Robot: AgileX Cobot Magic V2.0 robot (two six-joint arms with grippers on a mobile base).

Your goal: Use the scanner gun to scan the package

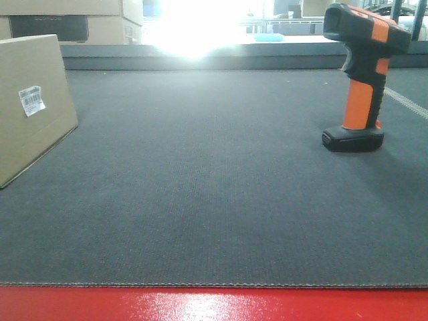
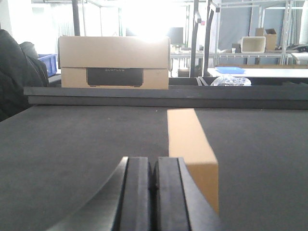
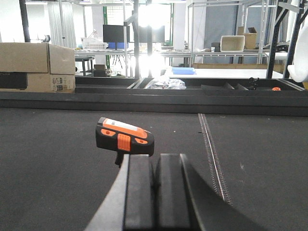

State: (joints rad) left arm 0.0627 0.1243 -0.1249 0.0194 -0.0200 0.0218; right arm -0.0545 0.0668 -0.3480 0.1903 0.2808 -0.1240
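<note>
Left wrist view shows me the left tool (image 2: 153, 192) with its two black fingers pressed together, nothing between them. Just beyond it the package (image 2: 191, 144) stands on the dark worktop (image 2: 72, 144), and I see it here edge-on, as a narrow tan strip. Behind the far rim of the worktop there is a cardboard box with a dark panel (image 2: 114, 62).

From the right wrist view, the right tool (image 3: 154, 192) is also closed, fingers touching, and it holds nothing. Close ahead of it I see the scanner gun (image 3: 124, 137); only its black and orange head shows above the fingers.

On the front view, the package (image 1: 30, 107) stands at the left edge with a small white barcode label (image 1: 31, 100) on its face. The scanner gun (image 1: 361, 80) stands upright on its flat base at the right, well apart from the package. No tool shows in this view.
</note>
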